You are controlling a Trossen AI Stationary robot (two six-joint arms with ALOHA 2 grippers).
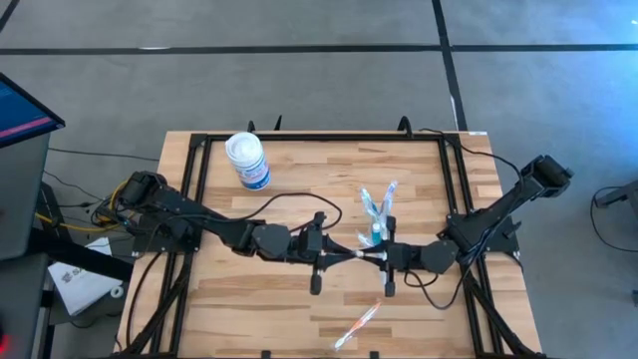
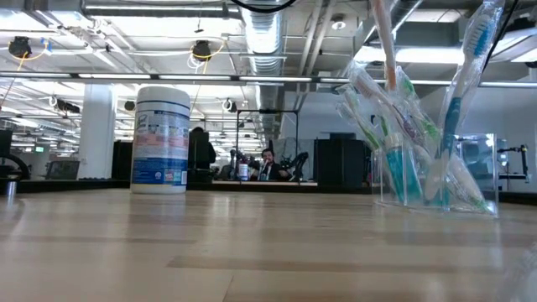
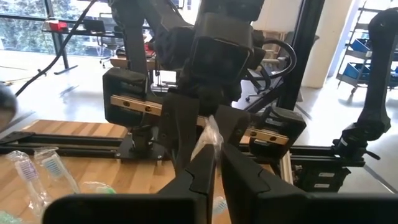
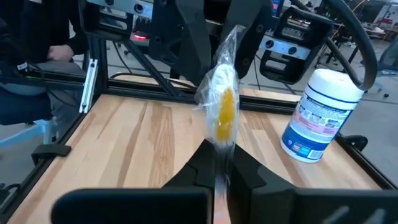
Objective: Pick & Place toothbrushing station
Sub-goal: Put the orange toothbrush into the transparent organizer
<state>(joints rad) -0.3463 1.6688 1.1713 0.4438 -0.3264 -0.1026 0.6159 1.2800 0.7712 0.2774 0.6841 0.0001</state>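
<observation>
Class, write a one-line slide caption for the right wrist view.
Right gripper shut on a wrapped toothbrush, canister beside.

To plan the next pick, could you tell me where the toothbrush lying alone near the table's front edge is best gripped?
Grip the toothbrush mid-handle, coming straight down from above with the fingers across its length. It lies flat and slantwise on the table, apart from everything else, so only its top and long sides are free.
</observation>
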